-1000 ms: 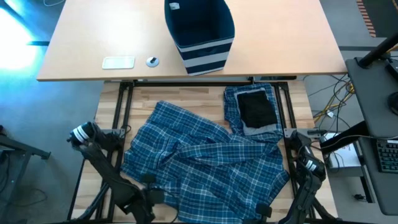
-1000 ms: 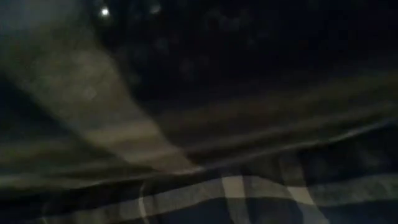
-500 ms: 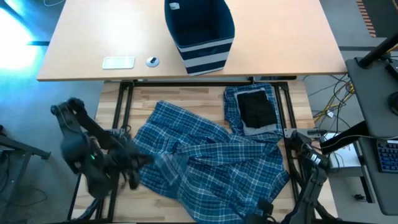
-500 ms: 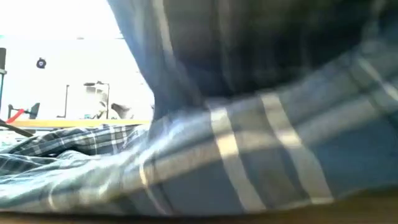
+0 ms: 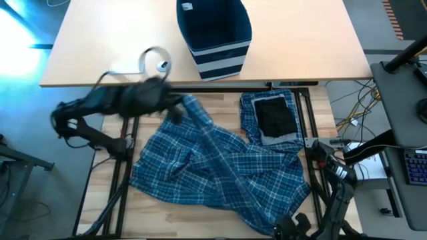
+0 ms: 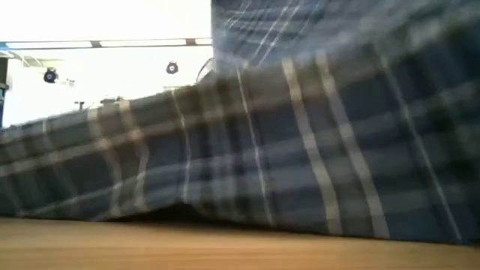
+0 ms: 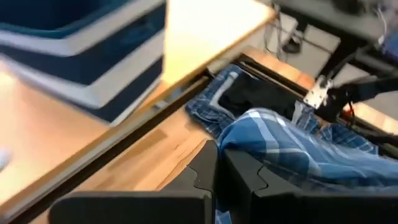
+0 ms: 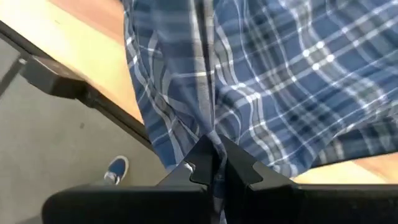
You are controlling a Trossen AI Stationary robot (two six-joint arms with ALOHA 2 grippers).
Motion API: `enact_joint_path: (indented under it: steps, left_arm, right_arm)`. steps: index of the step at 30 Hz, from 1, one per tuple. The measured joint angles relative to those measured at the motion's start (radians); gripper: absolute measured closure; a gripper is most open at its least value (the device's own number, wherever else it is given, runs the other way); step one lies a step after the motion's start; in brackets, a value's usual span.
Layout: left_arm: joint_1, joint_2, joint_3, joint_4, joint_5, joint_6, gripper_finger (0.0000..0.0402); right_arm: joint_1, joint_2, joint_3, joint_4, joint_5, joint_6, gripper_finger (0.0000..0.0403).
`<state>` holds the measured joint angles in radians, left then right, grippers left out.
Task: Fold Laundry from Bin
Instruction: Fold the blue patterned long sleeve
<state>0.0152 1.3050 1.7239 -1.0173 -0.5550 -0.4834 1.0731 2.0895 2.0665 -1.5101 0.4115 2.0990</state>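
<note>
A large blue-and-white plaid garment (image 5: 220, 167) lies spread on the wooden table (image 5: 200, 100) and fills the low view (image 6: 300, 150). My left gripper (image 5: 179, 107) is over the table's far left part, shut on a raised part of the garment. My right gripper (image 5: 291, 227) is at the near right edge, shut on the garment's near part. At the far right, a small black piece (image 5: 275, 115) lies on a folded plaid piece (image 5: 250, 107). The navy striped bin (image 5: 213, 33) stands on the pale desk beyond. My left gripper (image 7: 221, 165) pinches a bunched part of the plaid garment (image 7: 239, 146) between its two fingers. That part is lifted off the table and the cloth trails away from it toward the near right. My right gripper (image 8: 214, 158) pinches a gathered fold of the garment (image 8: 208, 127) between its two fingers at the table's near edge. The cloth runs from the fold out over the table.
The pale desk (image 5: 300, 40) lies across the far side, with a small round object (image 5: 163, 65) on it near my left arm. The table's metal frame (image 5: 130, 100) shows on the left. A blue shoe (image 8: 115, 169) shows on the floor below the near edge.
My left gripper has swept from the near left edge up and toward the far edge, carrying the garment's near left part with it. That part is now lifted and drawn over the rest. My right gripper has stayed at the near right edge, holding its part.
</note>
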Motion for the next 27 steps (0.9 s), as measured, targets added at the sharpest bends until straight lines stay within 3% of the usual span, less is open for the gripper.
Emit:
enact_joint_path:
  steps: [5,12,19,27]
  left_arm:
    - [0.232,0.136,-0.027,0.218,0.322,0.209,0.0402]
    - [0.31,0.378,-0.03,0.25,0.585,0.334,0.0402]
    - [0.259,0.539,-0.05,0.145,0.64,0.295,0.0401]
    - [0.204,0.555,-0.066,0.005,0.69,0.27,0.0396]
  right_arm:
    - [-0.016,0.0,-0.024,0.115,-0.031,-0.073,0.0394]
    - [-0.024,-0.002,-0.035,0.238,-0.135,-0.123,0.0394]
    - [-0.038,-0.002,-0.065,0.228,-0.13,-0.043,0.0394]
    - [-0.068,-0.002,-0.142,0.278,-0.124,-0.017,0.0394]
